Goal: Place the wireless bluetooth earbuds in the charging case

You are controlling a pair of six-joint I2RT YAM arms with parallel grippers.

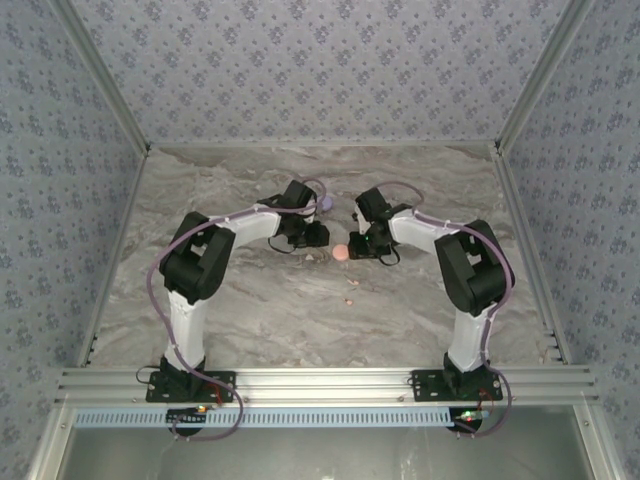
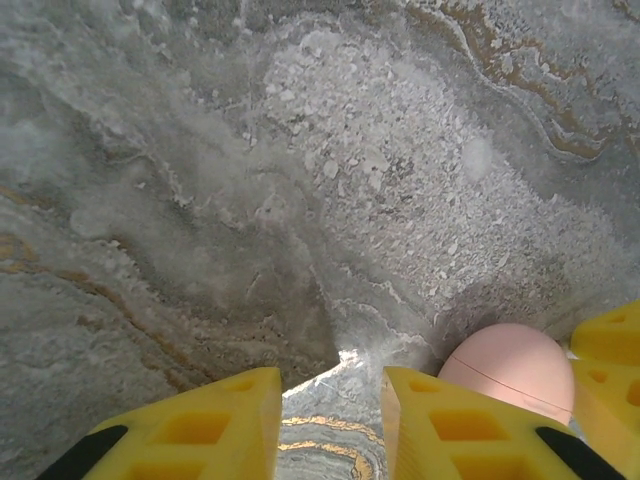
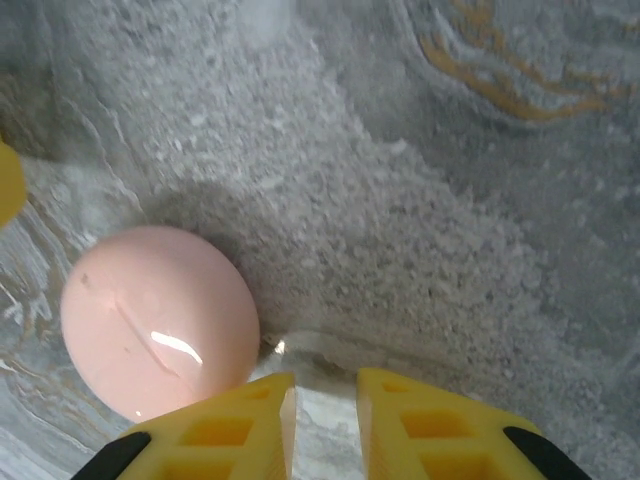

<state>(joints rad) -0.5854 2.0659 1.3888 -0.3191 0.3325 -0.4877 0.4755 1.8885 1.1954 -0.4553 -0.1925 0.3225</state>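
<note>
left claw point(image 2: 332, 388) and right claw point(image 3: 325, 388), both slightly parted, empty, flank one pink case point(image 3: 155, 320).

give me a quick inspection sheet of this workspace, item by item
surface: grey marble-patterned tabletop
job's things: salmon-pink round glossy case lying closed between the two grippers; tiny salmon-pink pellet loose nearer the bases, likely an earbud; lilac round piece by the left wrist, partly hidden
clutter: small pale bit at the right wall, too small to identify
grippers: left gripper and right gripper both low over the table, jaws narrowly apart, nothing between them
cables: lilac cable along each arm, looping at its base
surroundings: blue-grey patterned walls; aluminium rail at the near edge
</note>
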